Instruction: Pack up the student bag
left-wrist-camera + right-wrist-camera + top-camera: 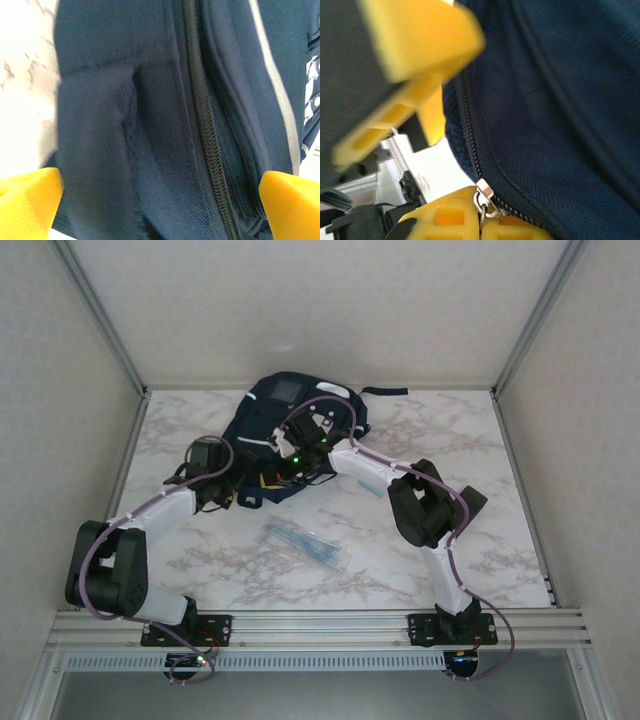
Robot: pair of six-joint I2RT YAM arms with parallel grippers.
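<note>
Student bag [265, 415]: laid on the desk [480, 540] toward 12 o'clock in the overhead view; its zip track [205, 130] runs down the navy fabric.
Left end effector [160, 210]: fingers spread wide apart over the bag fabric, nothing clamped.
Right end effector [482, 222]: fingers pressed together on the zipper pull [481, 194].
Step in hand: judged to be working the zip so the bag can be loaded.
Done well: the pull is best drawn along the track, not lifted off it. The fabric beside the track should be pinned first, so the bag is not dragged.
Clear packet [305, 540]: at 6 o'clock of the bag, well apart; contents not made out.
Hidden: the bag's interior is unseen, and how far the zip stands open cannot be told.
</note>
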